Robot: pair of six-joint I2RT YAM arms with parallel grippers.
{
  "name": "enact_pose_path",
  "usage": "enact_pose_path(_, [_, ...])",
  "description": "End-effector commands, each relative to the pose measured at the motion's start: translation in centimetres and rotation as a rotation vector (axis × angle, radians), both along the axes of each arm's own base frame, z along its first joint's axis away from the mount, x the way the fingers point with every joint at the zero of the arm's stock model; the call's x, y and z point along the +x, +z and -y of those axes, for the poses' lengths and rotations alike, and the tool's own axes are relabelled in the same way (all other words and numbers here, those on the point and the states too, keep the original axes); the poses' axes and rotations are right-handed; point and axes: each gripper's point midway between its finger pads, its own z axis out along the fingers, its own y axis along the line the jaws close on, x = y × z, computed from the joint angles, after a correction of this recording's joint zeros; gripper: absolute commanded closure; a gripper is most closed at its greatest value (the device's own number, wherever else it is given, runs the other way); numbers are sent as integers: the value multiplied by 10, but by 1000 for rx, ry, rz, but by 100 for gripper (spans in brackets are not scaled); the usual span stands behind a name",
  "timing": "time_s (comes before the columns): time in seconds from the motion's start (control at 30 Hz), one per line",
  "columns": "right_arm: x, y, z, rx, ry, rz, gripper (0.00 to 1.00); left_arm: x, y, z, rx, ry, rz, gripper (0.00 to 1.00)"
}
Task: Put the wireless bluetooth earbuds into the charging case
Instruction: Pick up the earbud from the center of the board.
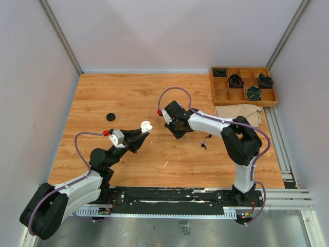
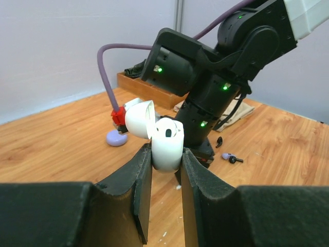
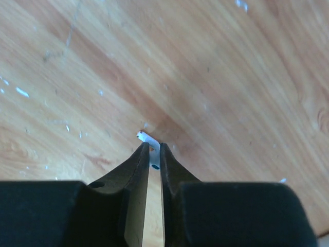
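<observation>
Your left jaws: clamped on the white charging case (image 2: 167, 149), its lid flipped open above their tips. Your right jaws: pinching a white earbud (image 3: 149, 140) at their tips. Lilac earbud (image 2: 227, 156): on the worktop (image 2: 288, 134), beyond the left jaws.

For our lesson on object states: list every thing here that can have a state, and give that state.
left pincer: shut on the charging case
charging case: lid open, held
right pincer: shut on the white earbud
white earbud: pinched, not yet in case
lilac earbud: lying loose, outside case
</observation>
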Motion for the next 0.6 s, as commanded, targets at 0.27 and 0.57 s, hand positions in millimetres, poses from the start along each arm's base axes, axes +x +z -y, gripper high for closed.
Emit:
enact_pose_path(0.27, [-31, 13, 36, -17, -125, -46, 72, -5, -5, 1, 4, -23, 5, 100])
enact_pose_path(0.57, [-36, 8, 40, -27, -117, -59, 66, -5, -5, 2, 4, -29, 6, 100])
